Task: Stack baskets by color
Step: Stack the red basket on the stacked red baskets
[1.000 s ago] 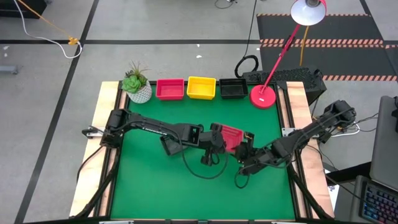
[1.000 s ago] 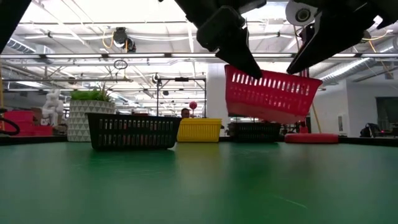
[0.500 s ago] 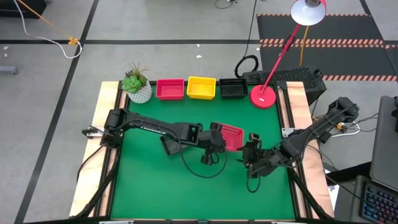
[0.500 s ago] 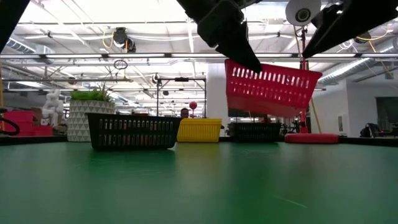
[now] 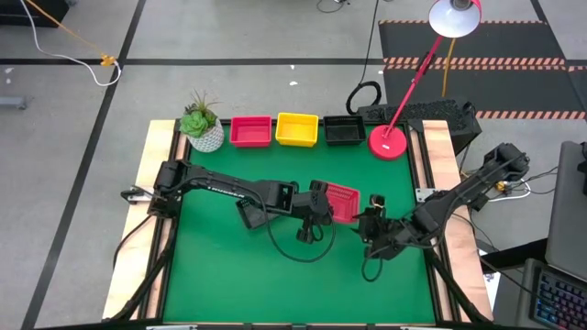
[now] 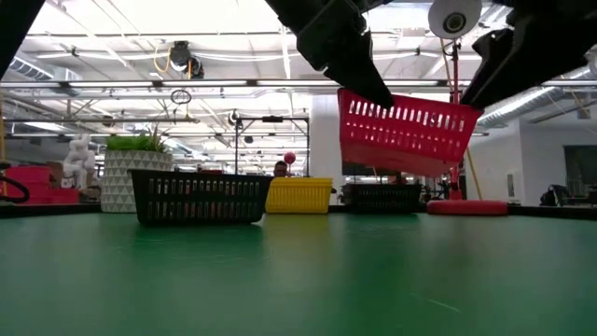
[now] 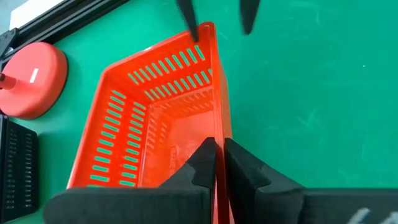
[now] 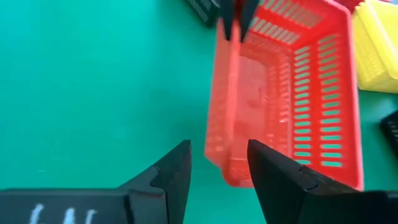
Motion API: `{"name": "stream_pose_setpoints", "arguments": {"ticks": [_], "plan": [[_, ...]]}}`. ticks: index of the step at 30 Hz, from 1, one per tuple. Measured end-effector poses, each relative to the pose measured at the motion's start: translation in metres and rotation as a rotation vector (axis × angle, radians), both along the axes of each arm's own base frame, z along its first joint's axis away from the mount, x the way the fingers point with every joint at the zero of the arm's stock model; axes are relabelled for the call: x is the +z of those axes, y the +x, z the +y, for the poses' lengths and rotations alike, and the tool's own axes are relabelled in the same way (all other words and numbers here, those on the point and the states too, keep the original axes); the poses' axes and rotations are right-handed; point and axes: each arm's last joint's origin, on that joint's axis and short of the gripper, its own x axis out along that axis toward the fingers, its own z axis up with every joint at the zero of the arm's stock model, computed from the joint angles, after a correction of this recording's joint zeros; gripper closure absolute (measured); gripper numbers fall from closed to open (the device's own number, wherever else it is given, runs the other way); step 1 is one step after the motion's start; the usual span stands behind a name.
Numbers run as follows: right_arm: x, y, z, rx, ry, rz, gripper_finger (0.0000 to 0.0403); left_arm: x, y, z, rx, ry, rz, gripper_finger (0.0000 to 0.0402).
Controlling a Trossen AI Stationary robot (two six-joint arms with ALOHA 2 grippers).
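Left gripper (image 7: 216, 163): near mid-table, fingers pinched tight on one short wall of a red basket (image 5: 340, 202), held clear of the green table mat (image 5: 229, 266). In the low view, same basket (image 6: 403, 136) hanging in the air, tilted, gripped at its upper left rim corner. In the left wrist view, basket interior (image 7: 155, 124) open toward the camera, slotted walls visible, thin rim wall clamped between the two dark fingers.

Right gripper (image 8: 219, 163): just off the opposite short end of the held basket, fingers spread apart, nothing between them. In the right wrist view, basket end wall (image 8: 236, 168) just beyond the finger gap, not clamped; contact cannot be told. In the high view, right gripper (image 5: 373, 213) beside the basket's right edge, arm reaching in from the table's right side.

Farther out, along the far edge of the mat: a row of three more baskets set side by side, a second red basket (image 5: 250, 131), a yellow basket (image 5: 297, 129) and a black basket (image 5: 344, 130), in that order from left to right. In the low view, another black basket (image 6: 199, 197) standing on the mat in front of the potted plant; partly hidden under the left arm in the high view.

At the row's left end, a potted plant in a white pot (image 5: 202, 126). At its right end, a round red lamp base (image 5: 389, 141), lamp stem rising toward a red shade (image 5: 455, 16) beyond the table.
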Motion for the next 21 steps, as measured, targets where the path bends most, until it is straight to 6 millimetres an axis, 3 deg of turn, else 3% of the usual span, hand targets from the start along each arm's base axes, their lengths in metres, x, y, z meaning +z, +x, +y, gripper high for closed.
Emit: {"name": "stream_pose_setpoints", "arguments": {"ticks": [7, 11, 17, 21], "plan": [[-0.009, 0.002, -0.006, -0.026, -0.016, -0.016, 0.0275, 0.001, 0.001, 0.0, 0.0, -0.001, -0.008, 0.039], [-0.015, 0.003, -0.008, -0.005, -0.025, -0.038, 0.0311, 0.001, 0.001, 0.0, -0.003, -0.005, -0.019, 0.0376], [-0.017, 0.003, -0.009, -0.001, -0.03, -0.036, 0.0385, 0.001, 0.001, -0.001, -0.017, -0.019, -0.017, 0.0393], [-0.016, 0.004, -0.009, 0.002, -0.031, -0.039, 0.039, 0.001, 0.001, -0.001, -0.003, -0.039, -0.017, 0.0377]]}}
